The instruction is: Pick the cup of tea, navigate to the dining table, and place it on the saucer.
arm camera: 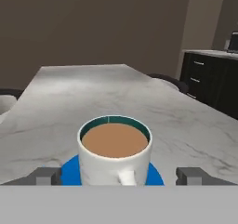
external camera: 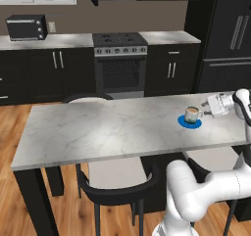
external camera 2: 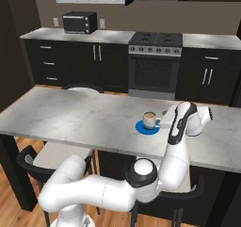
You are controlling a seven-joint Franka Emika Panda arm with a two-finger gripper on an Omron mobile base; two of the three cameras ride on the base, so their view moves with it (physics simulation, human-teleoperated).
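The cup of tea, a white mug holding brown liquid, stands upright on the blue saucer near the right end of the dining table. My gripper reaches in level from the right, just beside the cup. In the hand view the cup sits centred on the saucer with its handle toward me. The gripper is open there, its fingertips standing wide on either side and clear of the mug. From the right base the cup and saucer lie just left of my wrist.
Black chairs are tucked under the near side and another chair under the far side. Beyond the table run black cabinets, a stove and a toaster oven. A dark fridge stands at the right.
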